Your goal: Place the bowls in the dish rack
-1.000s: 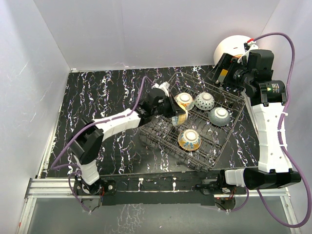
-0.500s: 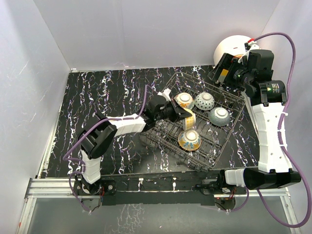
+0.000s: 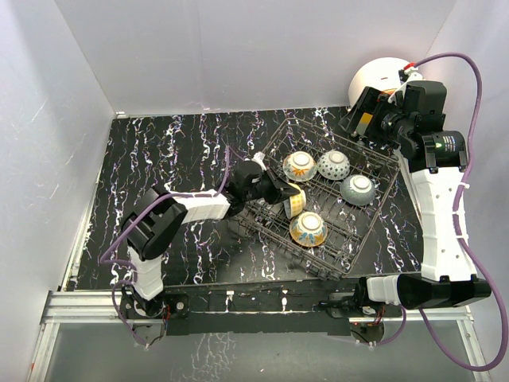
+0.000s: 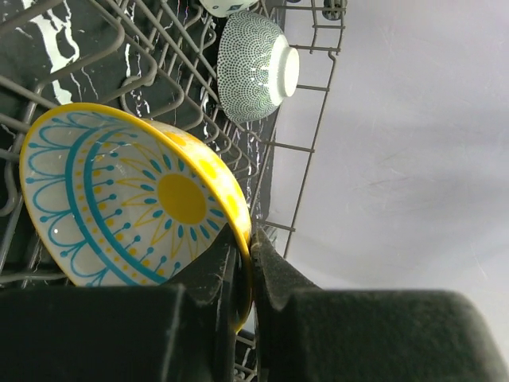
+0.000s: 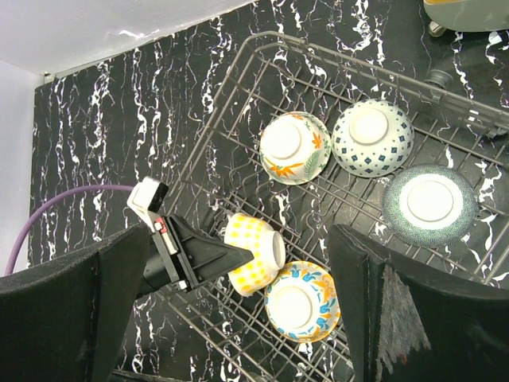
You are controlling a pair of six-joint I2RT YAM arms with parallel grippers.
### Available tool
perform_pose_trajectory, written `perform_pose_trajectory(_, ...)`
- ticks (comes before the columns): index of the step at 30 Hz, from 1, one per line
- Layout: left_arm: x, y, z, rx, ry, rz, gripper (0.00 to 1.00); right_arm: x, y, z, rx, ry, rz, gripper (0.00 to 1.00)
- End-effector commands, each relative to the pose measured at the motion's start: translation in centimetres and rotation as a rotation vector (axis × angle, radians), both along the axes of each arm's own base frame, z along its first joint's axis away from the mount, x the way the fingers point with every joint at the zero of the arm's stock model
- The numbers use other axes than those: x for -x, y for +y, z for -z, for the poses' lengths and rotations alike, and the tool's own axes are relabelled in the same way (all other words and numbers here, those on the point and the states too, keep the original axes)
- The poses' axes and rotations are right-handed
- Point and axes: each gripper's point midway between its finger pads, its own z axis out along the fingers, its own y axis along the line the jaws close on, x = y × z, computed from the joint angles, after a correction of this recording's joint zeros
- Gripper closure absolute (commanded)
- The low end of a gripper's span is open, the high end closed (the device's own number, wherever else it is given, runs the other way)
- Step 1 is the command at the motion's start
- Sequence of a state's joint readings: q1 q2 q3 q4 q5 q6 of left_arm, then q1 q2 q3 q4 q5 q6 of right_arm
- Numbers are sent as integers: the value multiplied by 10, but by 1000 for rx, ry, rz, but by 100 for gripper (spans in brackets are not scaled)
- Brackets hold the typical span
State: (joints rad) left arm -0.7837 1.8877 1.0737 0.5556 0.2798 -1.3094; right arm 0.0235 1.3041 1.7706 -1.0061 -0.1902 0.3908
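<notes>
Dish rack (image 3: pixel 362 227): dark wire, rectangular, set at an angle on the black, white-veined counter (image 3: pixel 159 151), right of centre.

Four bowls sit in it upside down, white foot rings up:
- orange-floral bowl (image 5: pixel 294 147) and blue-diamond bowl (image 5: pixel 371 137), side by side at the far end
- grey dotted bowl (image 5: pixel 429 203), to their right and nearer
- orange-and-blue bowl (image 5: pixel 302 301), toward the near edge

Fifth, the yellow bowl (image 4: pixel 135 199), is tipped on its side among the wires, just left of the orange-and-blue one. Inside: pale, blue arcs, yellow sunburst centre, yellow rim. Outside: yellow-and-white check.

Left fingers (image 4: pixel 242 263) are clenched on its rim, one inside and one outside. The arm reaches low across the rack's left edge.

Right fingers (image 3: pixel 359 118) are spread wide, grasping nothing, held high over the rack's far right corner.
</notes>
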Motion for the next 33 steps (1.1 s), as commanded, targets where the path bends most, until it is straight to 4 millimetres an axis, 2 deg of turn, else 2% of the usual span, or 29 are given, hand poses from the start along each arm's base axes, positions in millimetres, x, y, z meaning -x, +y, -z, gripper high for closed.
perform_pose_trajectory(1,3,21,4,17,46,-50,93,-4,0,-13,9,-56,-10,1)
perform_pose_trajectory(5,6,33,13,-15,62,-74,82,-3,0,-12,7,-53,-9,1)
perform_pose_trajectory(11,10,54,24,-44,73,-104,72,-4,2,-7,1,-40,-19,1)
perform_pose_trajectory(25,6,102,32,-241,26,-140,60,-4,5,-4,-13,-31,-31,1)
perform_pose_trajectory(33,-2,119,33,-361,18,-131,57,-3,5,-6,-14,-38,-31,1)
